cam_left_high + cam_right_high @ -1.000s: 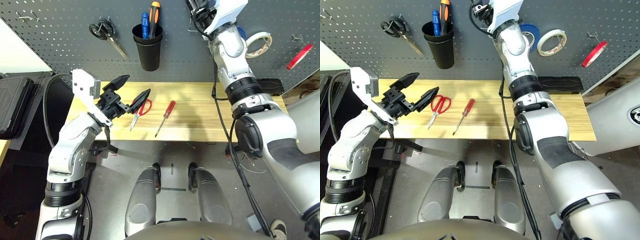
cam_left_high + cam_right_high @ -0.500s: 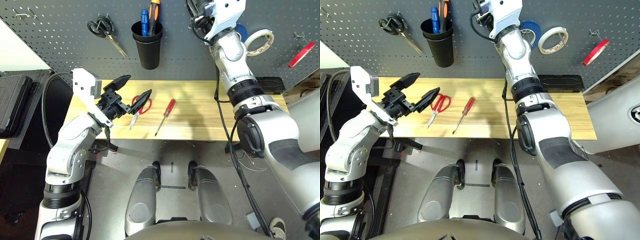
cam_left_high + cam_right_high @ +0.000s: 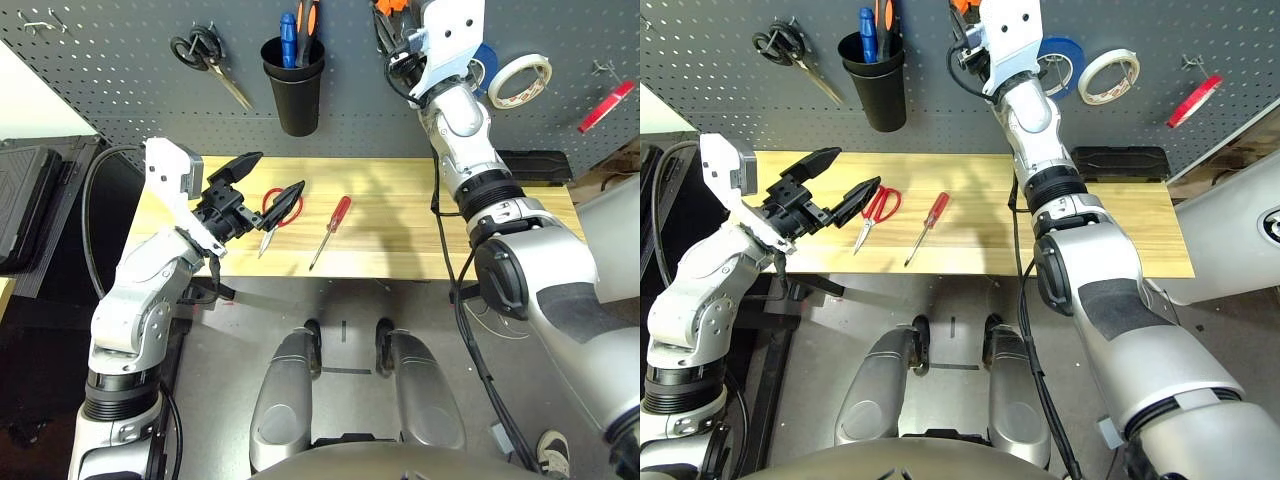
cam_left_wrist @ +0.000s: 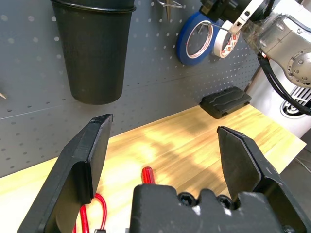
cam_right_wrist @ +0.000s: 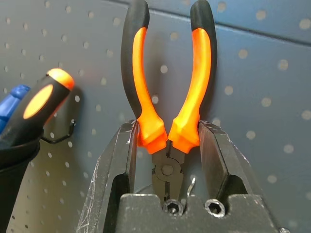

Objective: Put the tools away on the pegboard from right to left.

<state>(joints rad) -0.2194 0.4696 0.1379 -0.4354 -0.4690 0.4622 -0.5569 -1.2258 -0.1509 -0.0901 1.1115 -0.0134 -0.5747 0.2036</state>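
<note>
My right gripper [image 5: 167,133] is raised against the dark pegboard [image 3: 120,90], shut on the orange-and-black pliers [image 5: 167,73], handles pointing away from the wrist. A small metal hook [image 5: 192,183] sits beside the pliers' joint. The red tape ring [image 3: 604,106] hangs on the pegboard at the far right. On the wooden table [image 3: 400,210] lie the red-handled screwdriver [image 3: 331,231] and, to its left, the red-handled scissors [image 3: 270,214]. My left gripper [image 3: 272,175] hovers open high above the table, touching nothing.
On the pegboard hang black-handled scissors [image 3: 205,60], a black cup [image 3: 297,95] with blue and orange-handled tools, a blue tape roll [image 3: 1060,65] and a white tape roll [image 3: 518,82]. A black case [image 3: 535,165] lies at the table's back right.
The right arm has shifted slightly at the pegboard with the pliers still held. The view has tilted a little. The left arm has stayed in place.
</note>
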